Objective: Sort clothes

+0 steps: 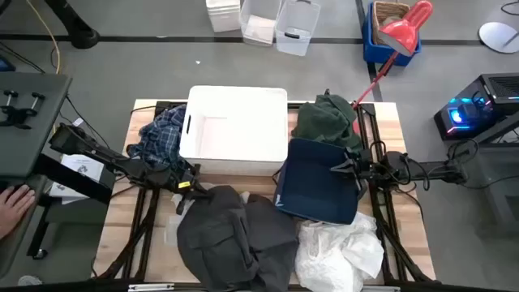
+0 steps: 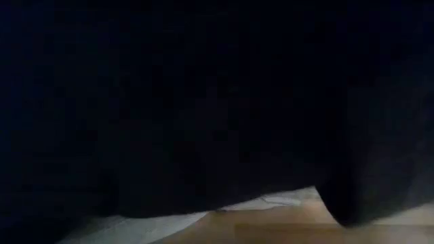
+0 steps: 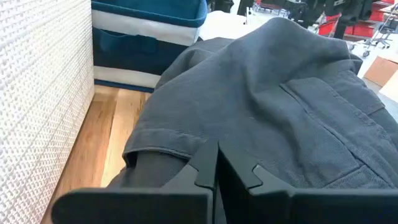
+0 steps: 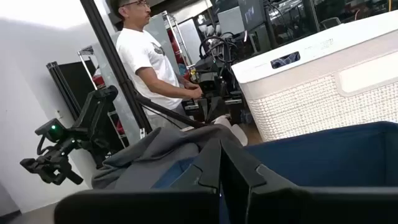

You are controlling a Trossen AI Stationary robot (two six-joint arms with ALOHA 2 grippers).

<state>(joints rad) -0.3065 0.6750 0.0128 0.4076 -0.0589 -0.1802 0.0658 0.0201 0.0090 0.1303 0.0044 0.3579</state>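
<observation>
1. I hold my left gripper (image 1: 188, 180) low over the table, at the near edge of the white lattice basket (image 1: 235, 130) and right at a hemmed end of the large dark grey garment (image 1: 235, 235); its fingers are pressed together with nothing between them, their tips just short of the grey hem.
2. My right gripper (image 1: 336, 168) hovers over the navy blue bin (image 1: 312, 195), fingers likewise closed and empty.
3. The clothes lie scattered: the grey one sprawls across the table's front, the thin white garment (image 1: 336, 247) bunched beside it, the blue-and-white plaid shirt (image 1: 158, 139) heaped against the basket's left wall, the dark green garment (image 1: 324, 122) piled behind the bin.
4. Nothing appears sorted yet, as I judge it; the step in hand looks like taking the grey garment.
5. To do it well, I should part the left fingers first, drop them over a raised fold near the hem, and pinch thick cloth, not a thin edge, since heavy fabric may drag and slip.
6. The low view is blocked by dark cloth.
</observation>
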